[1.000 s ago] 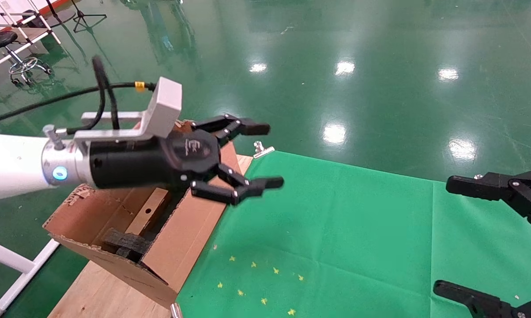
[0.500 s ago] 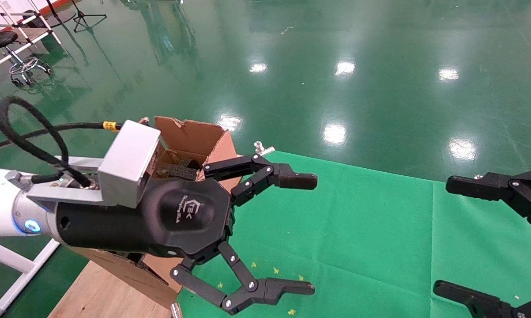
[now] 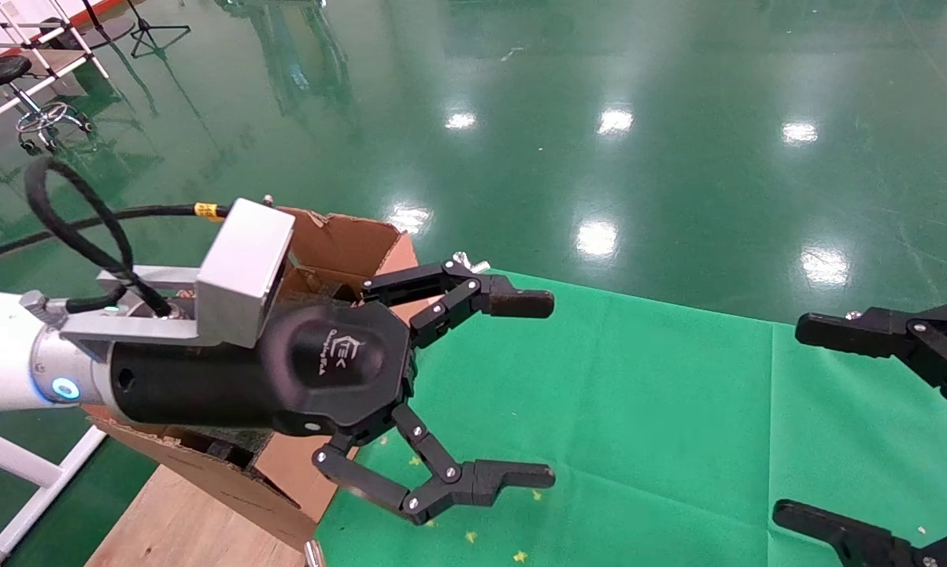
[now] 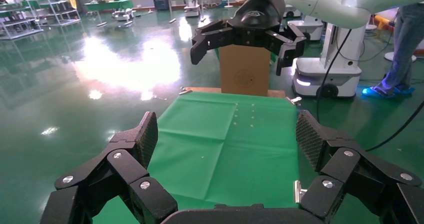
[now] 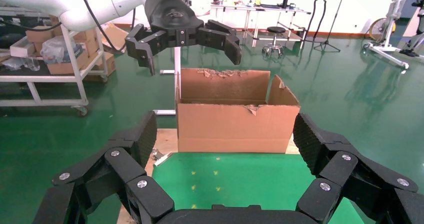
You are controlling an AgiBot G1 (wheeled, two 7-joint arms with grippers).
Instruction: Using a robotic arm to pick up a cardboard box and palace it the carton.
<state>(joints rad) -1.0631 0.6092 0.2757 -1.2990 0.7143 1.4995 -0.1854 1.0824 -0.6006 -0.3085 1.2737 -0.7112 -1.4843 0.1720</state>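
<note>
The left black gripper (image 3: 532, 390) on the white arm hangs wide open and empty, just beside the big torn brown carton (image 3: 339, 244). The small brown box is not on the green counter. The right black gripper (image 3: 874, 429) waits open, far across the green counter (image 3: 638, 409).

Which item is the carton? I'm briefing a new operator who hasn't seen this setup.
Find the green cloth on the table; the carton stands at its edge on the robot's left, beneath the open left gripper. It is the only big brown corrugated box there, with ragged torn flaps.
</note>
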